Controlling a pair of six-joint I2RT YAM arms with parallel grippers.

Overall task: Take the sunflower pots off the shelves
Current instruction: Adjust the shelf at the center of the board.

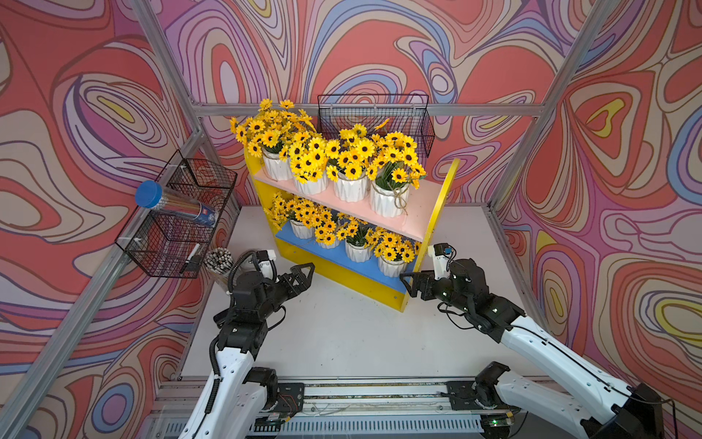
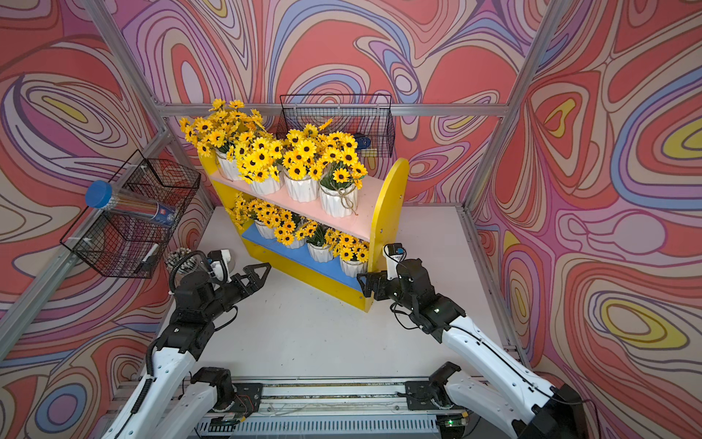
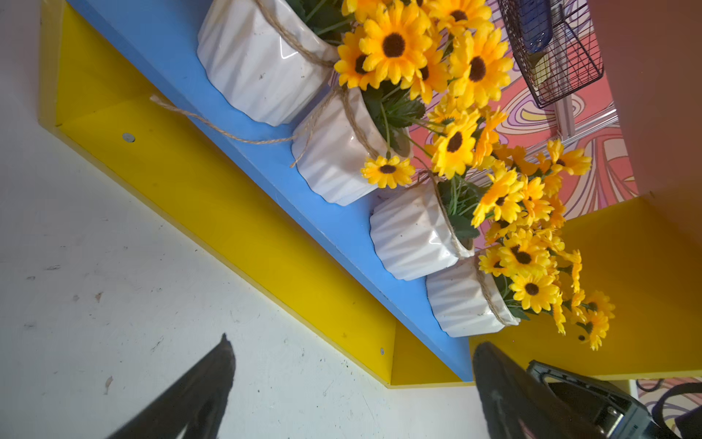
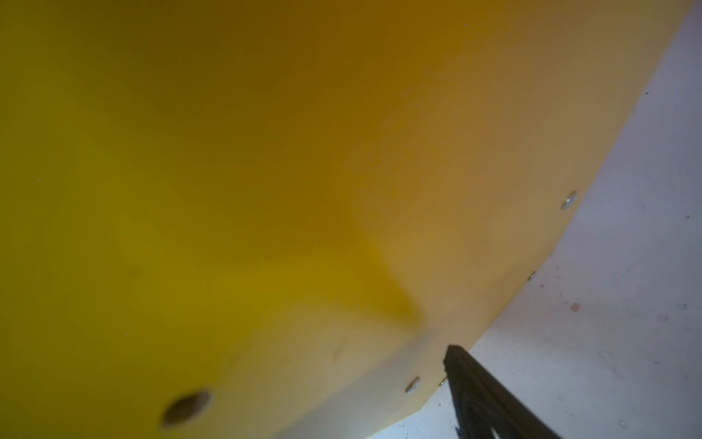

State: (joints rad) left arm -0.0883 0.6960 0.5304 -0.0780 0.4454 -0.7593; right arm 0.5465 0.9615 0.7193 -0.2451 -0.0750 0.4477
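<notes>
On the near bench (image 1: 342, 342), the left hand (image 1: 307, 272) is hovering wide open and empty before the shelves (image 1: 342, 274). The right hand (image 1: 407, 284) is straddling the near right side panel (image 1: 437, 213); whether it is gripping, I cannot tell. Pulling there is risking tipping the shelves and spilling pots. Beyond, the sunflower pots (image 1: 389, 201) are standing upright, mouths up, four on the blue board (image 1: 285, 235), four on the pink board (image 1: 419, 220), rows running near right to far left.

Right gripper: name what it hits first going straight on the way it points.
The right gripper would meet the yellow rounded wooden side panel of the shelves almost at once; it fills the right wrist view. Whether they already touch is unclear.
</notes>
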